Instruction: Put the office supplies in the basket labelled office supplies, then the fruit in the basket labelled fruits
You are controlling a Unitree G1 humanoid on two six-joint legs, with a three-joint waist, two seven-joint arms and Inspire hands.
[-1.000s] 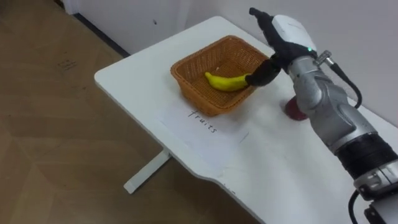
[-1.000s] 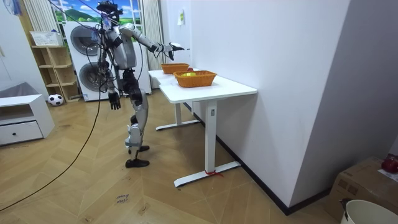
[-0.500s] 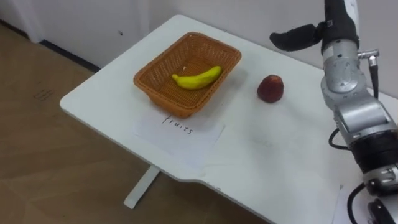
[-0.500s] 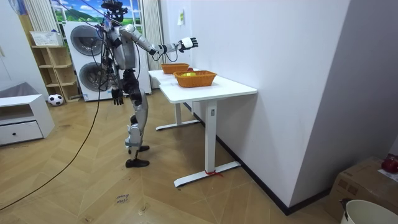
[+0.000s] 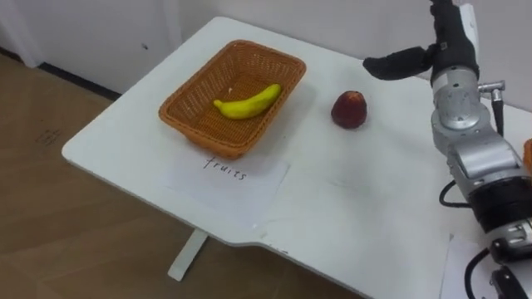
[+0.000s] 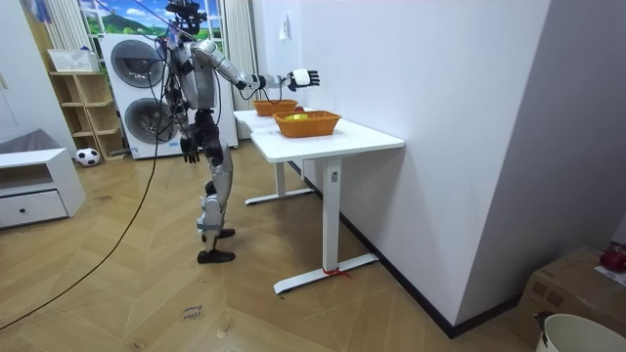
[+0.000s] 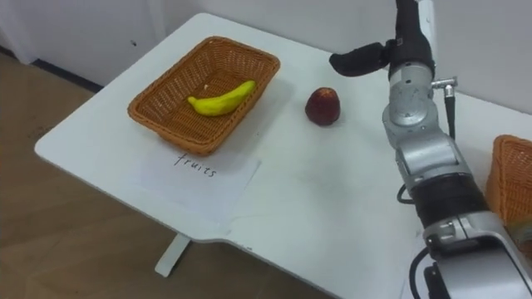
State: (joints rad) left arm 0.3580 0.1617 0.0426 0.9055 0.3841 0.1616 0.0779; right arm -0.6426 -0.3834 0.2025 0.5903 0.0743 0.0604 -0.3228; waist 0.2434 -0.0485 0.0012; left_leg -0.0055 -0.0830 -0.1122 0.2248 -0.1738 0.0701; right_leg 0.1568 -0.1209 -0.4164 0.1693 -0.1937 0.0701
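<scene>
On the table [image 5: 374,216], the apple [image 5: 349,109] is located below-left of the raised right hand [image 5: 453,37], which is apparently held open and empty.

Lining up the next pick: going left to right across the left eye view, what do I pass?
Wicker basket with the banana inside → red apple → right hand, held up in the air → edge of a second basket at the picture's right border.
</scene>
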